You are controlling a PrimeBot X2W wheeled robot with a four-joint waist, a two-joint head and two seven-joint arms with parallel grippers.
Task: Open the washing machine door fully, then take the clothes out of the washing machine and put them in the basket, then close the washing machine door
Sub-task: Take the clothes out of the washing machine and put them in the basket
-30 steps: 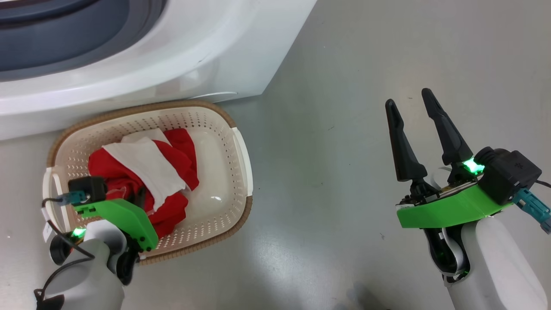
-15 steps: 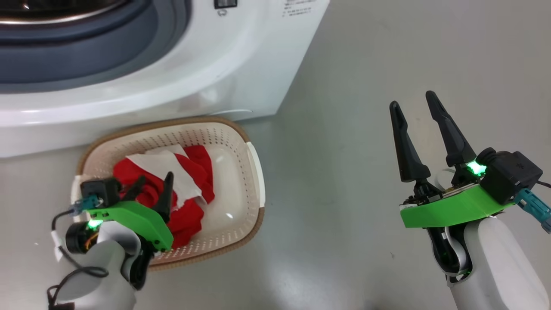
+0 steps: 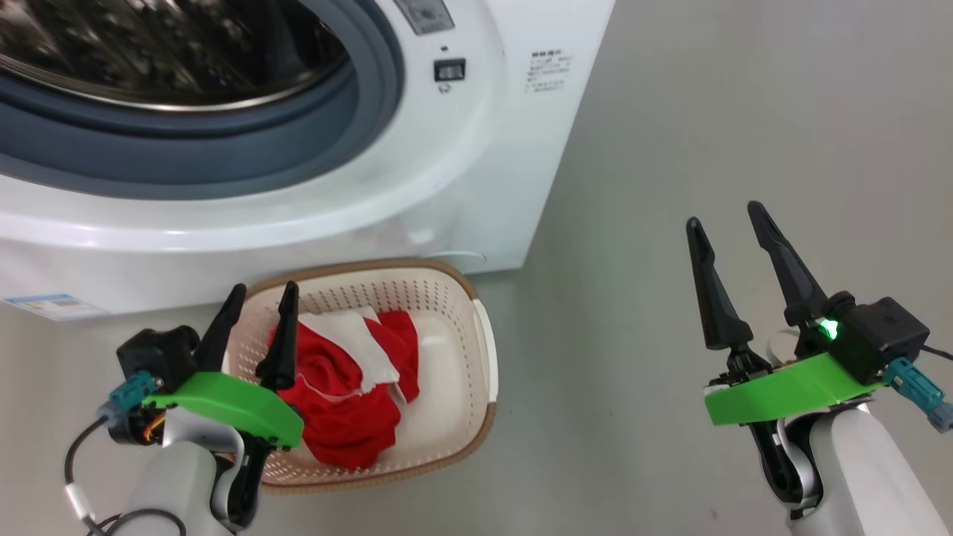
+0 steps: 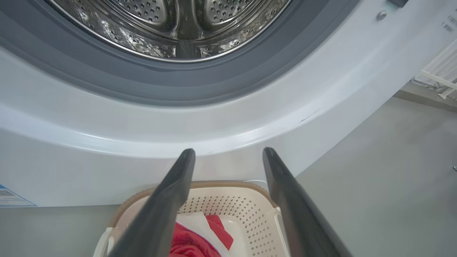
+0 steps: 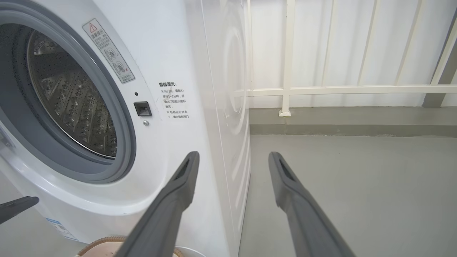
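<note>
Its jaws newly sprung open, the left gripper [image 3: 264, 289] lifts off the soft red-and-white clothes [image 3: 339, 406] now lying in the cream perforated basket [image 3: 447, 327] before the white front-loading washing machine [image 3: 476, 186]; right gripper [image 3: 724, 216] open, idle; door-closing seemingly comes next.

Washing machine [image 3: 461, 186]: white front-loader, mouth uncovered, perforated steel drum [image 3: 149, 52] showing. Basket [image 3: 447, 272]: cream, perforated, brown rim, on floor just before the machine's front base. Clothes [image 3: 342, 402]: crumpled red-and-white heap inside basket.
</note>
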